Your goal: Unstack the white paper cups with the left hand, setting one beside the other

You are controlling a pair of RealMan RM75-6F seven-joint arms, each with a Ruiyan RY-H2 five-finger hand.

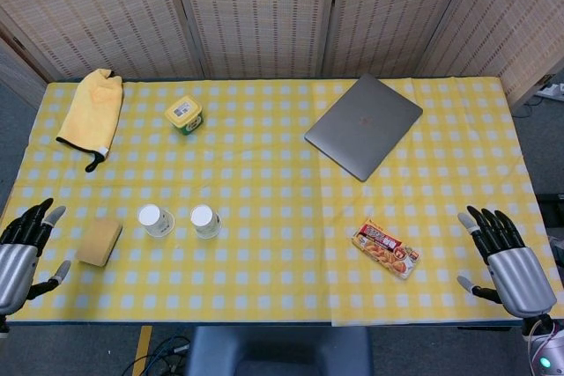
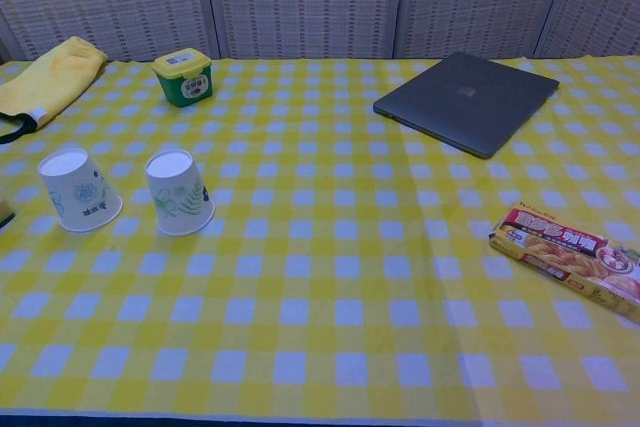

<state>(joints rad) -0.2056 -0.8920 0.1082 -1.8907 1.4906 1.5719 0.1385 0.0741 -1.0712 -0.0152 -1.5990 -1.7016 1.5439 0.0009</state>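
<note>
Two white paper cups stand upside down, side by side and apart, on the yellow checked cloth: one cup (image 1: 155,220) (image 2: 79,190) on the left, the other cup (image 1: 205,220) (image 2: 179,191) just to its right. My left hand (image 1: 19,251) hovers open at the table's front left corner, well away from the cups, holding nothing. At the front right corner my right hand (image 1: 507,256) is open too, fingers spread. Neither hand appears in the chest view.
A yellow sponge (image 1: 99,242) lies left of the cups. A green tub (image 1: 182,114), a yellow cloth (image 1: 91,114) and a grey laptop (image 1: 363,125) sit at the back. A snack packet (image 1: 385,249) lies front right.
</note>
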